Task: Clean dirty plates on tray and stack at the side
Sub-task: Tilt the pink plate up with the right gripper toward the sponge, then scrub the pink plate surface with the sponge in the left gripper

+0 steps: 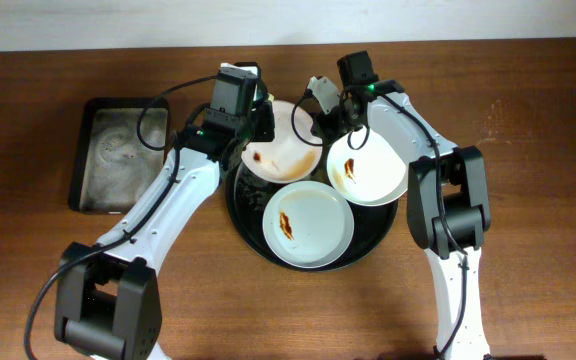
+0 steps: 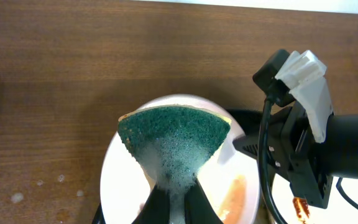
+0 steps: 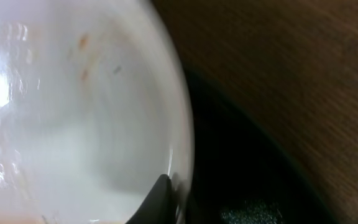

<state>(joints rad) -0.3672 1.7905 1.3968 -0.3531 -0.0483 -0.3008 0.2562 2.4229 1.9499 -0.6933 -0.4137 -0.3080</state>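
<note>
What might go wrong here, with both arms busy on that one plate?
The right claw pinches the back plate only at its rim. A push from the soapy sponge in the left claw might make it slip onto the tray. The two arms sit close together and might bump. Foam may drip onto the table.

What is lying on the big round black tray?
Three white plates with sauce smears: back left, right, front. They cover most of the tray; only its rim shows. Whatever is beneath them is hidden.
</note>
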